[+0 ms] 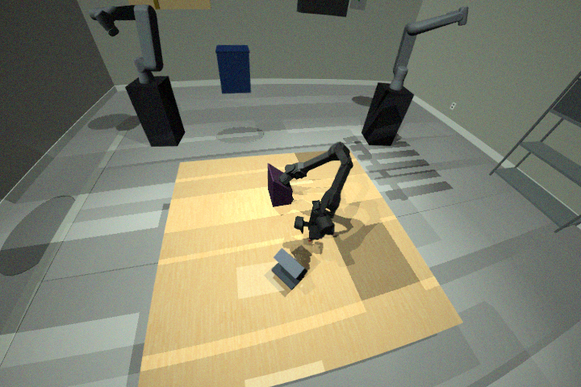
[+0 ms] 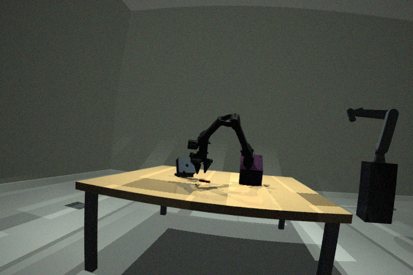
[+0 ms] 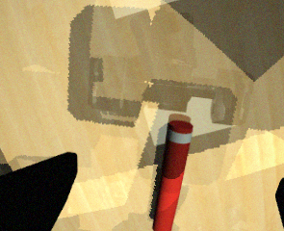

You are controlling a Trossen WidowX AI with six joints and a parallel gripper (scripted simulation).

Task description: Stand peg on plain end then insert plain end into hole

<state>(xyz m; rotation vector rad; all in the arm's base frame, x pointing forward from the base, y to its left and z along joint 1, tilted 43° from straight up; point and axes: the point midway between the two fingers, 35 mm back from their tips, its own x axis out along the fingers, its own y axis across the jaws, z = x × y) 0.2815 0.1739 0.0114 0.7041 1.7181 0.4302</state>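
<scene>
The red peg (image 1: 310, 239) (image 2: 204, 180) (image 3: 172, 190) lies on its side on the table (image 1: 209, 319) (image 2: 129, 195). Its white band (image 3: 180, 138) is near the upper end in the wrist view; the other end runs out of the bottom of that view. My gripper (image 2: 201, 172) (image 3: 180, 177) is open and empty, pointing down above the peg, with the peg between the two fingers as the wrist view shows it. The blue-grey sloped panel (image 1: 290, 263) (image 2: 182, 162) stands on the table near the gripper; its dark hole (image 2: 186, 165) shows in the exterior view.
A purple and black block (image 1: 277, 189) (image 2: 250, 176) stands at the arm's base. Beyond the table, two other arms stand on black pedestals (image 1: 158, 111) (image 1: 387, 114). A blue bin (image 1: 234, 70) is by the wall and a shelf rack (image 1: 561, 164) is at the right.
</scene>
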